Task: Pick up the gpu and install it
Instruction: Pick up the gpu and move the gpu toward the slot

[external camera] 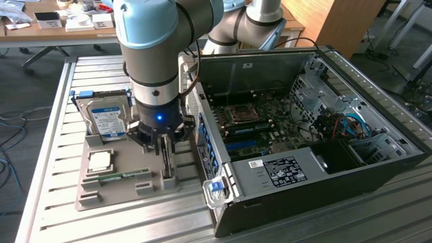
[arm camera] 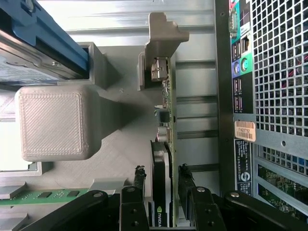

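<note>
The gpu (external camera: 167, 163) is a dark thin card standing on edge in a slot of the grey holder tray (external camera: 94, 198), beside the computer case. My gripper (external camera: 162, 143) hangs straight down over it. In the wrist view the gpu (arm camera: 166, 120) runs away from the camera, its pale bracket end at the far grey post. My gripper (arm camera: 162, 180) straddles the card's near end. One dark finger stands on each side, with a narrow gap showing between each finger and the card. The gripper is open and the card rests in its slot.
An open computer case (external camera: 304, 136) lies at the exterior view's right, its motherboard exposed, its rear panel (arm camera: 269, 72) close beside the card. The tray also holds a blue-labelled hard drive (external camera: 106, 120), a square chip (external camera: 100, 161) and a green memory stick (external camera: 121, 176). A grey block (arm camera: 55, 122) rises nearby.
</note>
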